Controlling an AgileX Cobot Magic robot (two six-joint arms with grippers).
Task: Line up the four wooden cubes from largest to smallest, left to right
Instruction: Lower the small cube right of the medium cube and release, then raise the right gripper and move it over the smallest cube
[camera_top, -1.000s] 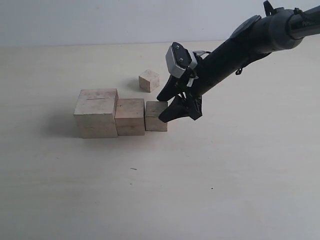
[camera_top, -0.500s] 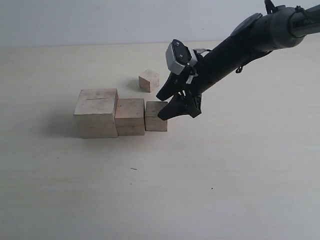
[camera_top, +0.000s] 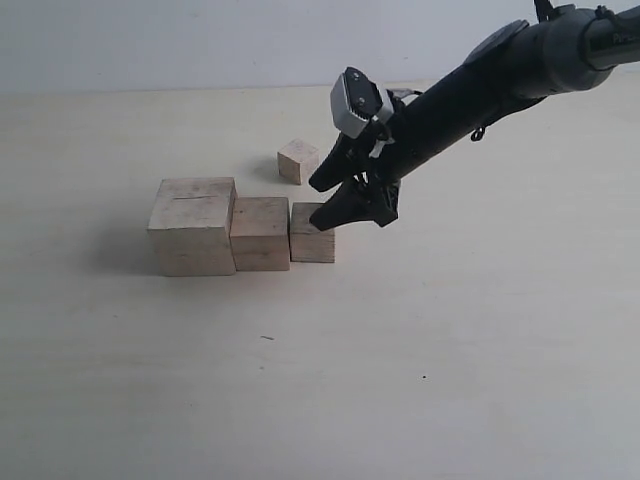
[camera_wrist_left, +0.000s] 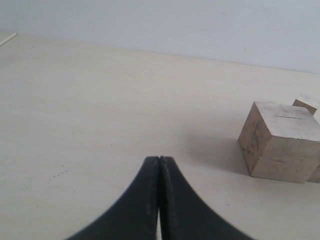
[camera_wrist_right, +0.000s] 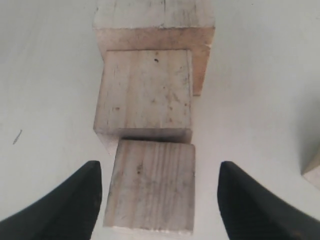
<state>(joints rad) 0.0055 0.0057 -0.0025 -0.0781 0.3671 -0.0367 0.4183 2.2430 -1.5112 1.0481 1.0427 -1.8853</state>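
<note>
Largest wooden cube (camera_top: 192, 230) carries a thin saw-line (camera_top: 197, 198) across its top.

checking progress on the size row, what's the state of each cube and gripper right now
largest cube: upright, left end of the row
second cube: in the row, right beside the largest
third cube: in the row, right end, not gripped
smallest cube: alone, apart from the row, not yet placed
right gripper: open, empty, over the third cube
left gripper: shut, empty
</note>
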